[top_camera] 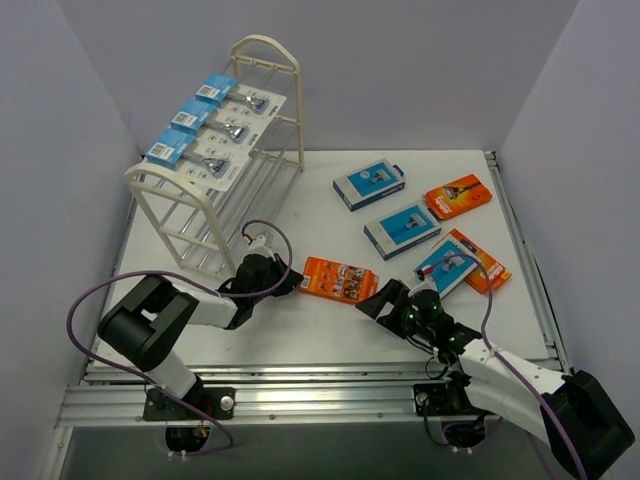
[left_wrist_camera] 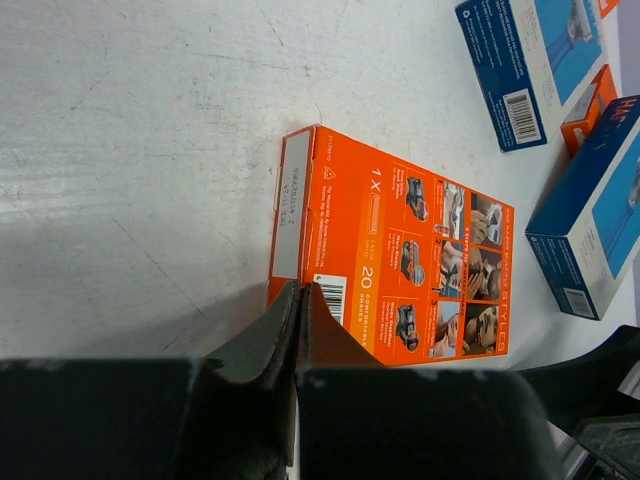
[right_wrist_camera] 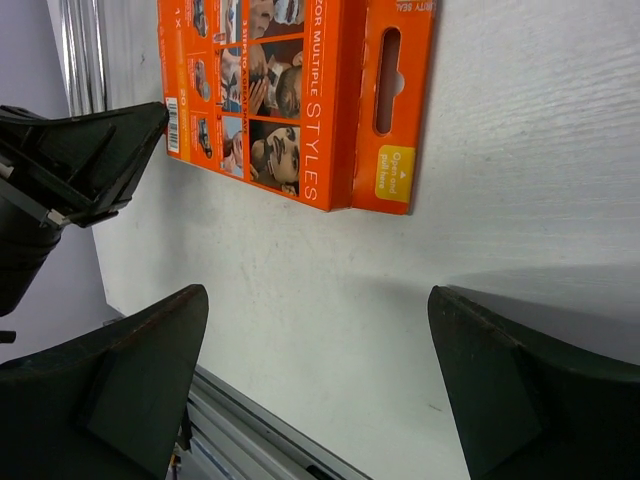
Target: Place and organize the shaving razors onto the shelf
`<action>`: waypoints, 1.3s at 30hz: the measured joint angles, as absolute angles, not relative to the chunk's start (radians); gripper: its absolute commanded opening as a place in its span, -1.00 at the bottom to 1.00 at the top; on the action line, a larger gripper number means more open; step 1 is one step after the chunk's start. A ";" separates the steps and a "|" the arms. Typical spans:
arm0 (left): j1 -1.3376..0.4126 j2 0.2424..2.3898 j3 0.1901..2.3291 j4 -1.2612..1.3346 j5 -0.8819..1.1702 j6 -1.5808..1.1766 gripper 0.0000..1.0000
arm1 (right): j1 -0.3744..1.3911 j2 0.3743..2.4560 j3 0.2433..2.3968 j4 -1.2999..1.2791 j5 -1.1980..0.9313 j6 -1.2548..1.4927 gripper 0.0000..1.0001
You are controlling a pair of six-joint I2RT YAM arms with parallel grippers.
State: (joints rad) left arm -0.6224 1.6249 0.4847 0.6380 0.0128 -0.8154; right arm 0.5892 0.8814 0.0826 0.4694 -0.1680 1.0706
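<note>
One flat orange cardboard razor box [left_wrist_camera: 400, 250] lies on white surface [left_wrist_camera: 150, 150] btwn both arms; its near corner hidden behind left gripper [left_wrist_camera: 298, 296], pressed together at box edge – can't tell if cardboard's nipped. Right gripper [right_wrist_camera: 315, 310] spread, just beside hang-tab end. Legible: "1X", "20", "MULTIPLE STYLES"; yellow tab print too small. Three blue-headed white blister cards [top_camera: 228, 130] sit atop cream rod shelf [top_camera: 268, 48].

We see white links and black joints on the left arm [top_camera: 150, 322] and right arm [top_camera: 525, 378], a purple cable [top_camera: 70, 315] trailing each, green lights [top_camera: 412, 318] at the right wrist, and a matte-black left pincer [left_wrist_camera: 300, 298].
</note>
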 measured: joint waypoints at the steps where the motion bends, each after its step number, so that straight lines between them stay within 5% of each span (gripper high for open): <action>1: -0.622 1.628 0.474 0.662 0.012 -0.824 -0.95 | 0.582 0.881 0.087 0.461 -0.171 1.065 0.79; 39: -0.628 1.654 0.298 0.939 0.002 -0.964 -0.95 | 0.398 1.297 0.256 0.693 -0.373 0.892 0.63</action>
State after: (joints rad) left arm -0.6277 1.6543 0.2981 0.9390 0.0025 -0.9642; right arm 0.3977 1.2972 0.2558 0.6930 -0.3729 0.8917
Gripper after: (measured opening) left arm 0.046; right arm 0.817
